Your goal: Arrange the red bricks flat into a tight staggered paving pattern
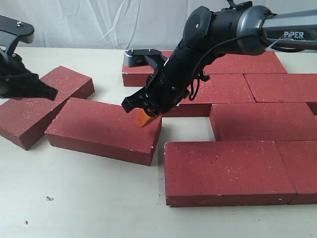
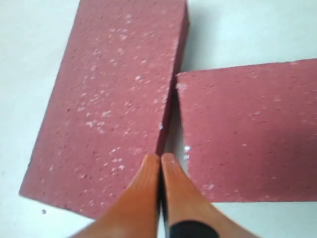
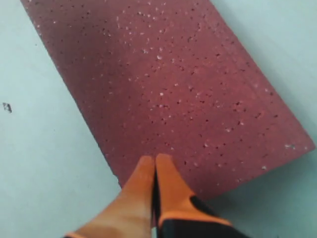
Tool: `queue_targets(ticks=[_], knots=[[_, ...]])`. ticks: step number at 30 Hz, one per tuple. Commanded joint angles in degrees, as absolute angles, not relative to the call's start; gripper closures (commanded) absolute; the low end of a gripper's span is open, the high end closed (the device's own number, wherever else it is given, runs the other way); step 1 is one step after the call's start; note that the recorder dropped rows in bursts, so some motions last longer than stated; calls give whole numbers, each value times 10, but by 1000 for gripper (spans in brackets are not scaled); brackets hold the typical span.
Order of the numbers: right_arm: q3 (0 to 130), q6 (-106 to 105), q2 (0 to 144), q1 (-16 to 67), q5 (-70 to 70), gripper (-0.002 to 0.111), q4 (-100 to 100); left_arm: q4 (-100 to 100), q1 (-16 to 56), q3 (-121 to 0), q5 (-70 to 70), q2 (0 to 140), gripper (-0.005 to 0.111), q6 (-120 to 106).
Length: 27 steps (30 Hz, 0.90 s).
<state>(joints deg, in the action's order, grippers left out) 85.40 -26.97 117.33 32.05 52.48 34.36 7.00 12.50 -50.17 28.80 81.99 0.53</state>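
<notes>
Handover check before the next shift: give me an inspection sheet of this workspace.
Surface: pale table, flat.
Job's things: laid bricks in staggered rows at right, gaps remaining; two loose bricks angled at left.
Clutter: one small dark speck.
Grippers: left gripper shut over the loose bricks' seam; right gripper shut, empty, over a loose brick.
Cables: black cable looped along the right arm.
Surroundings: white cloth backdrop.

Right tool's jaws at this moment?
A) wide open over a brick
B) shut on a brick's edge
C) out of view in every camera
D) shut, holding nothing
D: the right tool has its orange fingers pressed together with nothing between them, tips over a loose brick.
</notes>
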Motion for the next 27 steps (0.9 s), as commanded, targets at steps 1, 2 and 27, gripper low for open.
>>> queue_targets(ticks=[1,2,27], knots=[[857,-274,1163,320,555,109,340,70,80,-505,313,862,107,13],[857,-274,1161,321,565,109,340,66,73,-505,314,875,107,13],[836,-231,1160,434,542,109,223,-90,63,-561,295,1050,107,-81]])
